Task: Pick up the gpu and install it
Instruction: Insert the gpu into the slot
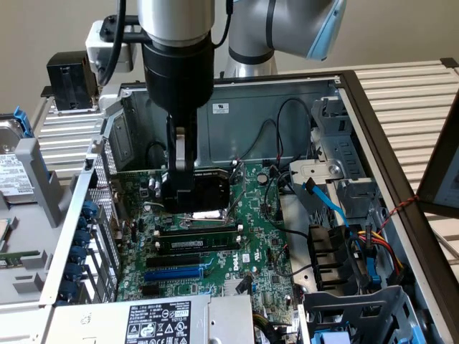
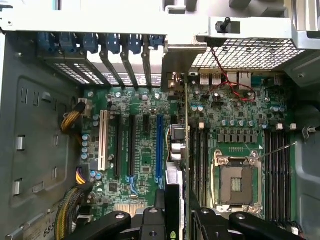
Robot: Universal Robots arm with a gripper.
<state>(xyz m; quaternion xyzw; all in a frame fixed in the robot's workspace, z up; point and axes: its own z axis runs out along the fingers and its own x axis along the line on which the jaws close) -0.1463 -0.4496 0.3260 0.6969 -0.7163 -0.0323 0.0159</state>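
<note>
My gripper (image 1: 179,203) reaches down into the open computer case and is shut on the gpu (image 1: 209,189), whose black shroud shows beside the fingers. The card hangs just above the green motherboard (image 1: 254,236), over the black expansion slot next to the blue one. In the wrist view the gpu (image 2: 181,125) is seen edge-on, running from my gripper (image 2: 177,220) to its silver bracket (image 2: 182,60) near the case's rear openings. It lies between the blue slot (image 2: 159,147) and the memory slots (image 2: 200,155). I cannot tell whether its lower edge touches a slot.
A bare CPU socket (image 2: 237,182) sits beside the card. A power supply (image 1: 154,319) lies at the near edge, a drive cage (image 1: 358,304) with coloured cables on the exterior view's right. Blue-tabbed slot covers (image 2: 115,55) line the case's rear wall. A hard drive (image 1: 11,175) rests outside the case.
</note>
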